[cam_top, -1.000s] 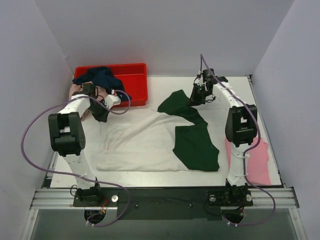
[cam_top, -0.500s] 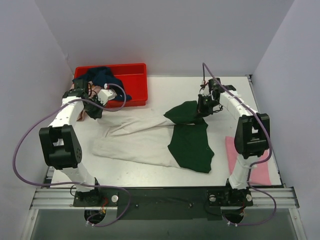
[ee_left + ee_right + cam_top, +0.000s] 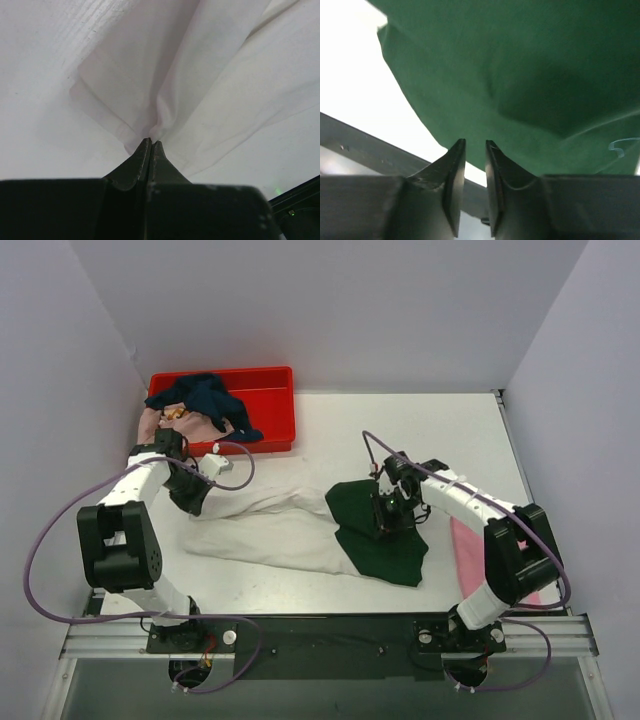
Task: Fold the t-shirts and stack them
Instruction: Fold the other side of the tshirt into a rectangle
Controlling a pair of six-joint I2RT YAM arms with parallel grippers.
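Note:
The white t-shirt [image 3: 270,525] with a dark green part [image 3: 390,545] lies bunched across the middle of the table. My left gripper [image 3: 196,502] is shut on the shirt's left end, and the white cloth [image 3: 200,75] gathers into the closed tips [image 3: 151,142]. My right gripper [image 3: 384,524] hovers low over the folded green cloth [image 3: 530,65]. Its jaws [image 3: 475,145] stand slightly apart with nothing between them. A bright pink t-shirt [image 3: 466,545] lies flat at the right, partly under the right arm.
A red crate [image 3: 272,400] stands at the back left, holding a navy t-shirt [image 3: 205,395] and a dusty pink one [image 3: 160,422] that spills over its left end. Grey walls close in the table on three sides.
Both grippers moved toward the near edge. The left dragged the white end toward that edge. The right carried the green sleeve onto the green body, and the shirt is now narrower and bunched.

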